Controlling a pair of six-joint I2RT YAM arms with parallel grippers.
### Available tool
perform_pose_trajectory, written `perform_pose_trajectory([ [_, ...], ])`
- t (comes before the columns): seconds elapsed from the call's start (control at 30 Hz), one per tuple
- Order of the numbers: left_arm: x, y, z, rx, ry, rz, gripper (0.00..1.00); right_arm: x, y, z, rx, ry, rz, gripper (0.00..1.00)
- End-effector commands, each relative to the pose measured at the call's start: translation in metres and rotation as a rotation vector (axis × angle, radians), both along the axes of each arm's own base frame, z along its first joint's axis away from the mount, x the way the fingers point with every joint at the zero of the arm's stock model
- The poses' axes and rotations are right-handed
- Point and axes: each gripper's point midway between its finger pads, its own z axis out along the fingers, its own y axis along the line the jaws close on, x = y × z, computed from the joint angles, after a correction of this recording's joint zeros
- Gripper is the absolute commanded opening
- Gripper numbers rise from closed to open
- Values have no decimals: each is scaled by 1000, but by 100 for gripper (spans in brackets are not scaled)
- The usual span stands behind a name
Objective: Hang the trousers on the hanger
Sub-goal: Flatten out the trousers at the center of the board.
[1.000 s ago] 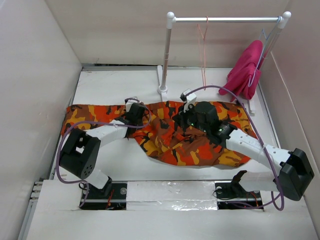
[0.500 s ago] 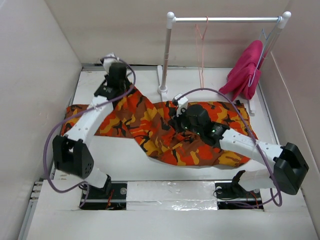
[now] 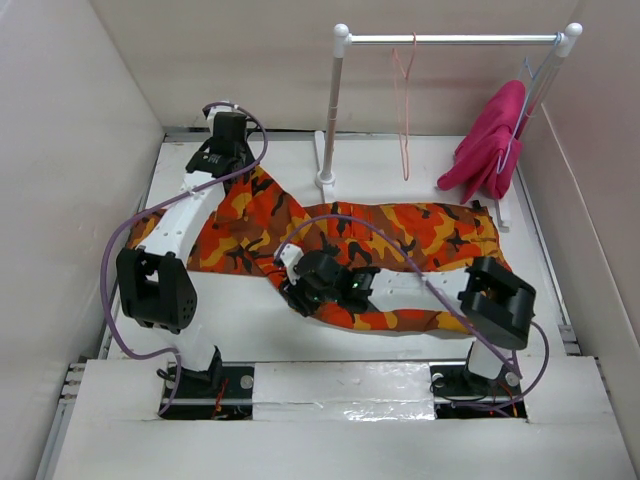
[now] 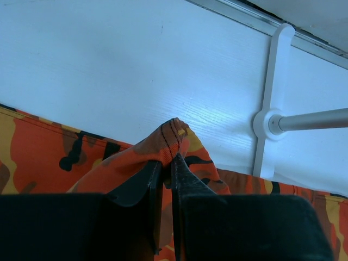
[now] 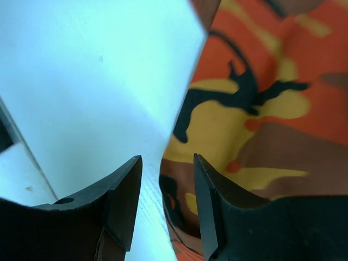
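We pinch the left-to-right trousers (image 3: 430, 225) far-left with our left gripper (image 4: 167, 161); our right gripper (image 5: 167, 160), jaws parted, straddles their near edge

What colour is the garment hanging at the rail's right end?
Plain magenta-pink fabric garment, no print; clearest in the top external view.

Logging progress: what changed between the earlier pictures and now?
The left hand, shut on the trousers, swung to the far left corner, dragging a fold along. The right hand pulled back to their near edge and opened. The hanger and pink garment stayed on the rail.
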Motion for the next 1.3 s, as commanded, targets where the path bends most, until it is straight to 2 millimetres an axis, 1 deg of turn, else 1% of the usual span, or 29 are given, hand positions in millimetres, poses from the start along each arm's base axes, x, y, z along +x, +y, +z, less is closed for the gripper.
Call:
perform_pose_trajectory([
  [0.0,-5,1,45,-16,-98,-31,0,5,5,-13,-36,12,-60,49],
  [0.1,-9,1,42,-9,-94,-38,0,-4,6,-33,-76,38,-52,49],
  [0.13,-10,2,47,-10,-111,-39,0,-5,4,-38,-91,48,-52,49],
  [0.2,-11,7,47,-2,-110,-30,0,-15,9,-47,-114,55,-41,49],
  [0.3,-16,10,44,13,-95,-29,0,-17,10,-55,-135,55,-54,48],
  [0.37,-19,12,47,18,-105,-26,0,-9,4,-64,-164,40,-113,45],
  [0.47,-26,14,50,21,-104,-27,0,0,0,-63,-181,-5,-187,18],
  [0.5,-28,16,50,28,-100,-23,0,4,-2,-59,-177,-20,-210,0],
  [0.53,-33,19,55,37,-108,-20,0,-1,-5,-58,-181,-35,-215,0],
  [0.57,-37,21,59,45,-115,-13,0,-9,-3,-40,-151,-54,-207,0],
  [0.6,-40,26,61,60,-119,4,0,-14,-4,-28,-136,-78,-202,0],
  [0.63,-48,31,68,74,-124,12,0,-22,-10,-3,-90,-106,-182,0],
  [0.67,-53,34,71,84,-123,21,0,-32,-13,12,-68,-122,-156,0],
  [0.7,-58,40,75,101,-124,40,0,-53,-12,27,-39,-138,-104,0],
  [0.73,-71,45,83,113,-122,48,0,-64,-18,41,-15,-150,-73,0],
  [0.77,-79,50,88,125,-124,56,0,-78,-27,45,-5,-146,-23,0],
  [0.8,-88,58,88,147,-119,88,0,-92,-35,83,96,-152,8,0],
  [0.83,-102,65,101,156,-151,99,0,-102,-48,83,108,-126,47,0],
  [0.87,-109,70,104,167,-159,120,0,-103,-53,108,177,-137,43,0],
  [0.9,-118,82,104,197,-156,172,0,-110,-64,109,206,-122,68,0],
  [0.93,-132,89,106,211,-150,191,0,-102,-81,142,317,-138,35,0],
  [0.97,-139,93,105,219,-146,203,0,-96,-92,150,351,-136,14,0],
  [1.0,-145,96,95,233,-123,207,0,-93,-100,154,382,-122,6,0],
  [1.03,-157,98,96,227,-130,210,0,-69,-118,170,430,-145,-77,0],
  [1.13,-175,101,77,235,-82,202,0,-31,-137,179,448,-144,-207,0],
  [1.17,-178,101,73,229,-74,197,0,-2,-145,171,418,-141,-284,0],
  [1.2,-181,99,66,220,-60,188,0,9,-145,168,408,-132,-309,0],
  [1.23,-185,97,53,210,-32,185,1,25,-145,170,403,-136,-348,0],
  [1.27,-186,95,44,204,-19,170,2,52,-147,151,349,-125,-407,0],
])
